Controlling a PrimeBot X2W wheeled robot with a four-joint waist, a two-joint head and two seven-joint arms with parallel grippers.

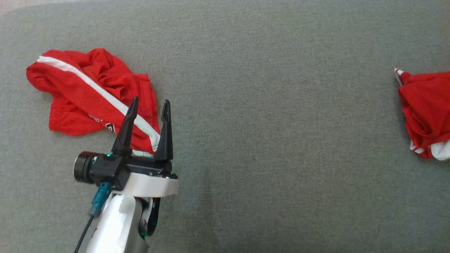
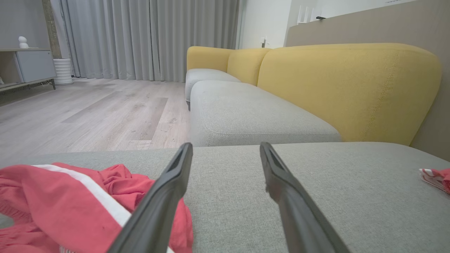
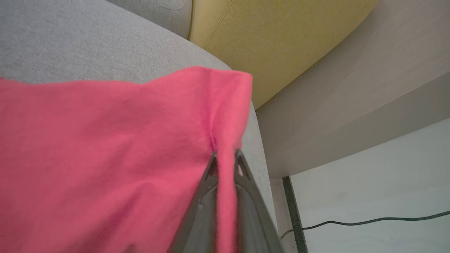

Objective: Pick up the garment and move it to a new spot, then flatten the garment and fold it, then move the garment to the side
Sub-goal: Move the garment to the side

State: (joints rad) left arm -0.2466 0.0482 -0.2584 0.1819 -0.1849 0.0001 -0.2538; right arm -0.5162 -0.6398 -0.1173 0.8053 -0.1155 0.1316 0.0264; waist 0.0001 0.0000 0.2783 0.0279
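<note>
A: Checking geometry for the next grab. The left claw (image 1: 150, 100) is standing spread wide, gripping nothing, over the near right corner of the striped garment (image 1: 66, 102), which is lying crumpled on the left part of the sofa seat (image 1: 281, 140).

B: Which way is the cloth running from it?

A: Ahead and to the left. The white stripe (image 1: 105, 96) is giving the long axis, running diagonally from the far left end down to the corner sitting between the fingers. In the left wrist view the left finger is crossing red cloth and the other is sitting over bare seat. So the claw is straddling the garment's edge, not its middle.

B: And the right arm?

A: The right claw (image 3: 226, 154) is pressing together on a fold of a second red garment (image 3: 105, 158), pinching it near the seat's right edge. That piece is lying well apart from the striped one, so the left arm is looking like the nearer one for the striped garment.

B: Which piece is the task meaning?

A: Not resolving from these views; both are looking like candidates.

B: Anything hiding?

A: The claw body is covering the striped garment's near hem. Whether the fingertips are touching cloth or hovering above it is not showing. A print (image 1: 105, 123) beside the stripe is showing only in part, unreadable. The head view's right edge is cutting off the second red garment.
</note>
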